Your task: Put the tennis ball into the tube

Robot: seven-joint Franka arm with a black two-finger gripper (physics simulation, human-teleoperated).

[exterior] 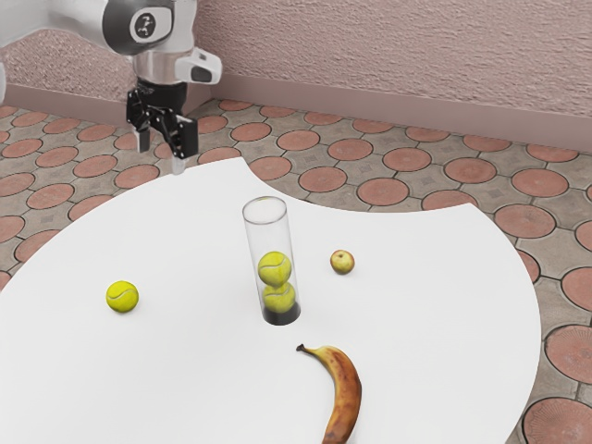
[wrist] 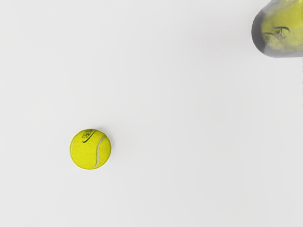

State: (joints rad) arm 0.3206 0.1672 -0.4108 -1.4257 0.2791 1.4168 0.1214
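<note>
A: Quick one, where's the ball sitting?

B: The ball (exterior: 122, 296) is resting on the white table (exterior: 203, 370), well apart from the tube (exterior: 267, 236), toward the exterior view's left. In the wrist view I'm catching its pale seam and dark print.

A: And your hand?

B: I'm holding my gripper (exterior: 161, 157) high, toward the exterior view's upper left from the tube and well apart from it. Its fingers are standing wide, one on each side of a clear gap.

A: Okay, wide. Tube?

B: Standing upright on its dark base, see-through walls, rim facing up. Two balls (exterior: 275, 268) are stacking up inside, the lower one sitting just above the base. I'm also getting the base end, partly cut off, in the wrist view.

A: Other stuff?

B: Apple (exterior: 342, 262) is sitting near the tube, toward the exterior view's right. Banana (exterior: 344, 393) is lying on the exterior camera's side of the tube, curving, its stem end pointing roughly toward the base. Its other end is running into the exterior view's lower edge.

A: Got it, logging.
</note>
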